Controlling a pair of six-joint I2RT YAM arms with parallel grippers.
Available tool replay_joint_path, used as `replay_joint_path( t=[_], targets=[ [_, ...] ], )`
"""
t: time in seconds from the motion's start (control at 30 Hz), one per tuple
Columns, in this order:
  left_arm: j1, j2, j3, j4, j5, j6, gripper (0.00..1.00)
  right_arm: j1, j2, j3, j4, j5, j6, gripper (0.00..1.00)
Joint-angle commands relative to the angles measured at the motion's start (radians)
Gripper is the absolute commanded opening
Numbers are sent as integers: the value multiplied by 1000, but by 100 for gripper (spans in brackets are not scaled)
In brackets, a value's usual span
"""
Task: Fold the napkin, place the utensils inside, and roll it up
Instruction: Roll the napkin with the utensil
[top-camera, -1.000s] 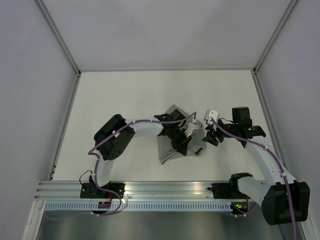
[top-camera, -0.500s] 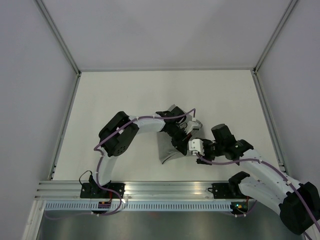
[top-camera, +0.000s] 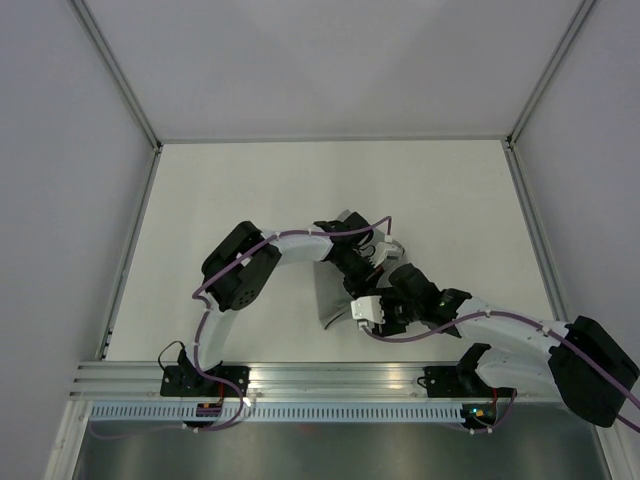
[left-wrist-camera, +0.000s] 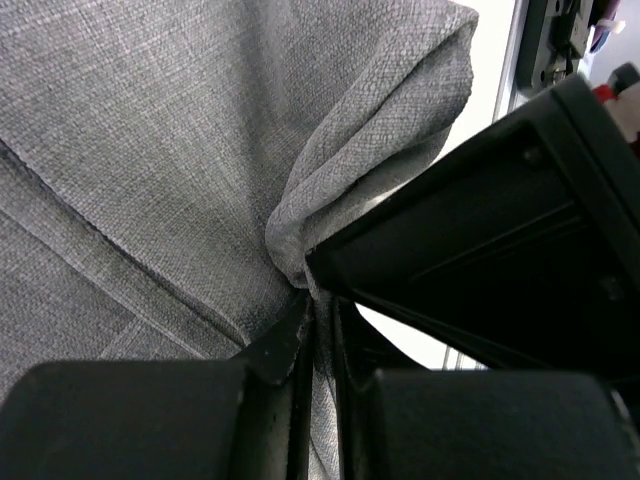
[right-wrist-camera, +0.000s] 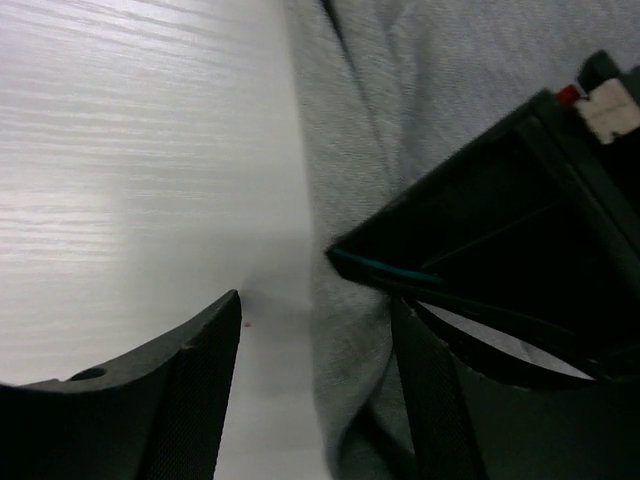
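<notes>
Napkin (top-camera: 330, 300): plain mid-grey woven cloth, matte, no pattern. It lies bunched and partly folded on the white table (top-camera: 250, 190), near the middle and towards the near edge, under the two wrists. In the left wrist view the weave is coarse and clear, with a stitched hem line running diagonally across the flat layer. Above that layer a rounded fold stands up, narrowing to a pinched ridge.

Left gripper (left-wrist-camera: 318, 305): fingers drawn almost together, clamped on that pinched ridge of cloth. The fold rises from the fingertips up and to the right. The flat layer spreads out to the left of the grip.

Right gripper (right-wrist-camera: 315, 390): fingers well apart, nothing gripped. It comes in low from the right side of the napkin, just beside the left gripper. The napkin's edge runs down between its fingers (one finger sits over bare table, the other over cloth). Whether either finger touches the cloth cannot be told. The dark body of the left gripper fills the right of that view, above the cloth.
</notes>
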Motion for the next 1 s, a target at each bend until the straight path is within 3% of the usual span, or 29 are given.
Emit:
replay_joint_path(
  t=[0.0,0.43,0.57,0.7,0.8,0.97],
  targets=[
    [-4,45,1,-51,-50,-5,2,17,53,-6,124,105,22,67],
    [2,48,8,-58,-27,-2,2,21,64,-47,160,159,23,58],
    [5,46,13,-58,-22,-5,3,20,75,-63,144,171,19,23],
    [13,22,9,-28,-36,-28,14,20,67,-80,129,172,31,10],
    [34,-24,-18,61,-61,-94,27,22,47,-89,120,173,48,6],
    [74,-113,-71,199,-99,-244,35,17,29,-74,72,162,72,1]
  ],
)
